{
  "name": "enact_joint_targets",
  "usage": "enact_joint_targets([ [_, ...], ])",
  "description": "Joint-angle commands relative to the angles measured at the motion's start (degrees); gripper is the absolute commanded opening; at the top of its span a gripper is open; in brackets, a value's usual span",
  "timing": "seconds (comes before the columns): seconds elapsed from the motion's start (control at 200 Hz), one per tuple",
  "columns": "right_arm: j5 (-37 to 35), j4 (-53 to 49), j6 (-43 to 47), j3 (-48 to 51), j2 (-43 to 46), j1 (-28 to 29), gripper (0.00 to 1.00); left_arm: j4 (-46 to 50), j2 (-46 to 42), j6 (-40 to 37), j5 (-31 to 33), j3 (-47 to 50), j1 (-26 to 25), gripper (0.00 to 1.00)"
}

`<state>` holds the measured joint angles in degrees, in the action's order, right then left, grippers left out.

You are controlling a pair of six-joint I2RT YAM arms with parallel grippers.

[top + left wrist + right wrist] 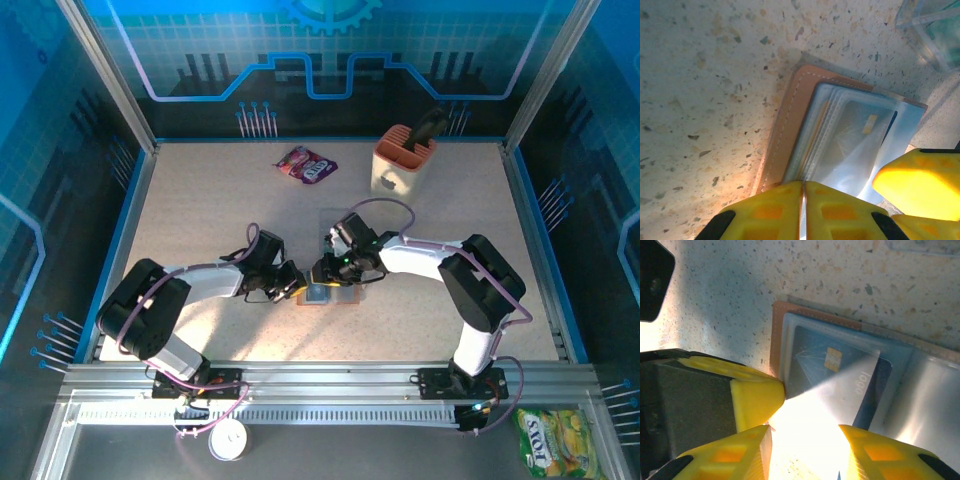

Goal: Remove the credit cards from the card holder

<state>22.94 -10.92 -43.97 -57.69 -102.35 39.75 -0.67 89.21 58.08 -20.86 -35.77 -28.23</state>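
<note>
Arms meet over the flat tan-brown leather card holder point(322, 294) mid-table from above. Left wrist view: left gripper point(803, 210) pinched tight on its clear pockets. Right wrist view: right gripper point(805, 440) partly spread near a blue chip card point(840, 375) still in its pocket

**Surfaces at the wallet, lower centre of my wrist views**

I read the card holder point(790, 125) as matt tan leather with stitched edging; its inner sleeves look glossy clear plastic. The credit card point(840, 375) is smooth, shiny. The table point(705, 75) appears speckled, stone-like, matt.
</note>
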Motion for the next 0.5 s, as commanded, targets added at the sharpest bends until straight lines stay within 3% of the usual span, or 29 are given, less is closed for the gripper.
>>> enact_joint_targets([
  [0.0,-0.4,0.5,-0.6,1.0,-0.7,0.8,0.4,0.7,1.3,-1.0,0.4,1.2,0.5,0.12],
  [0.495,-3.6,-2.9,1.6,1.3,-0.2,0.8,0.4,0.8,1.3,-1.1,0.4,1.3,0.5,0.11],
])
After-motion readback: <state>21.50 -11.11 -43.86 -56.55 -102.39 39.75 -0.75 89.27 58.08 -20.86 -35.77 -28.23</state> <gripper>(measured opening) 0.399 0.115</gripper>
